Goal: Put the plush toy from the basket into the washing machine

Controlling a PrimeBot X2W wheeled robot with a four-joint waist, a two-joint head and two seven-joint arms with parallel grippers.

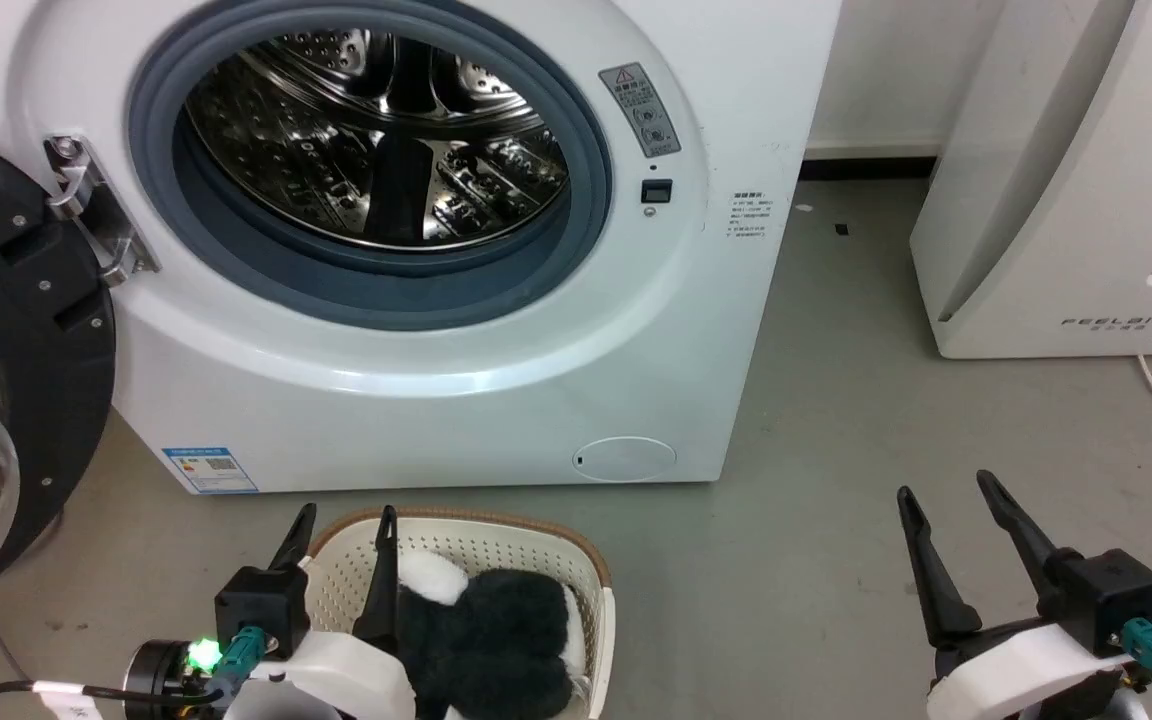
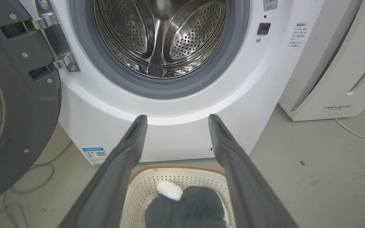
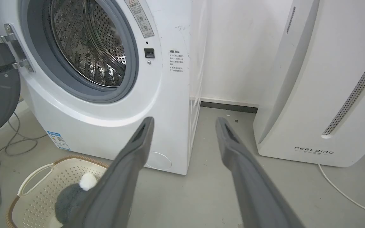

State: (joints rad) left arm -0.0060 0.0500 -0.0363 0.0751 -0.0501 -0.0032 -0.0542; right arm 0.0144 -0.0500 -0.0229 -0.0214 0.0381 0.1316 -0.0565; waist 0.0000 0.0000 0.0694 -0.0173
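Some of the plush toy (image 1: 496,630) hides behind the left pincer (image 1: 348,510).

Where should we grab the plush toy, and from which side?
Pinch the black rounded bulk of the plush toy from above: the basket walls close off its sides, so only its top is exposed. The open left gripper is nearest.

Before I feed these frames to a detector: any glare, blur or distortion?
Head view: sharp, but the drum shows glare and dark reflections. Left wrist view: wide-angle bowing of the washing machine front; left gripper looks soft up close. Right wrist view: similar bowing; right gripper soft, partly hiding the plush toy.
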